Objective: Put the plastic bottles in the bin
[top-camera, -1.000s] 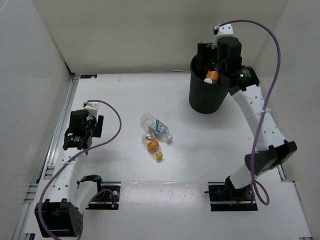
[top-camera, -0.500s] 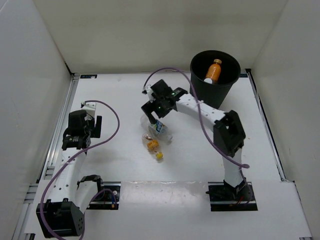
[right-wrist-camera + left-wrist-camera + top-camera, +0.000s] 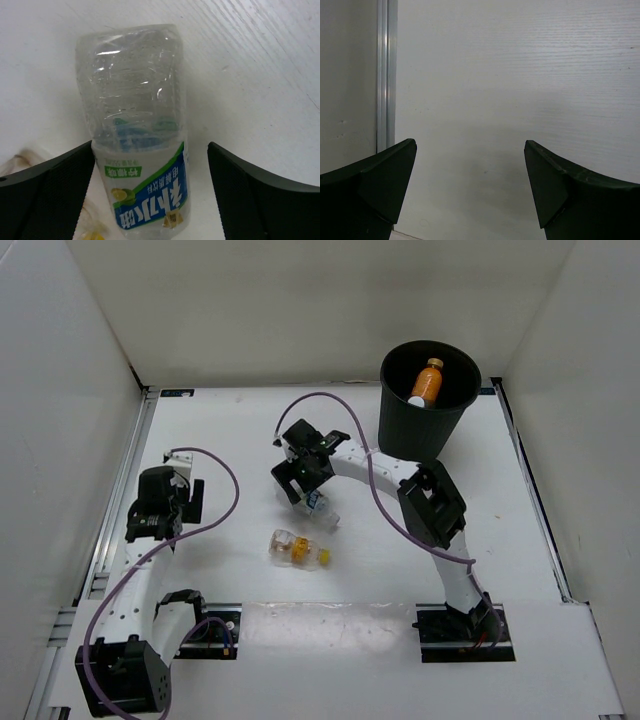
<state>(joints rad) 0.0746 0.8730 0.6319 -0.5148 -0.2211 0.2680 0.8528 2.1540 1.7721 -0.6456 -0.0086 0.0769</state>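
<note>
The black bin (image 3: 402, 435) stands at the back right with the small orange bottle (image 3: 427, 382) lying inside it. My right gripper (image 3: 297, 483) is open and low over the clear bottle with the blue-white label (image 3: 320, 507), which lies on the table. In the right wrist view that bottle (image 3: 137, 150) lies between my spread fingers (image 3: 55, 195), touching the left one. The small clear bottle with the yellow cap (image 3: 297, 549) lies just in front of it. My left gripper (image 3: 150, 523) is open and empty at the left.
An aluminium rail (image 3: 386, 75) runs along the table's left edge, close to my left gripper. White walls enclose the table at the back and sides. The right arm's purple cable (image 3: 330, 405) loops over the table behind the bottles.
My right arm swung from over the bin down to the table's middle, onto the blue-labelled bottle. The orange bottle now lies in the bin. The yellow-capped bottle shifted forward and left.
</note>
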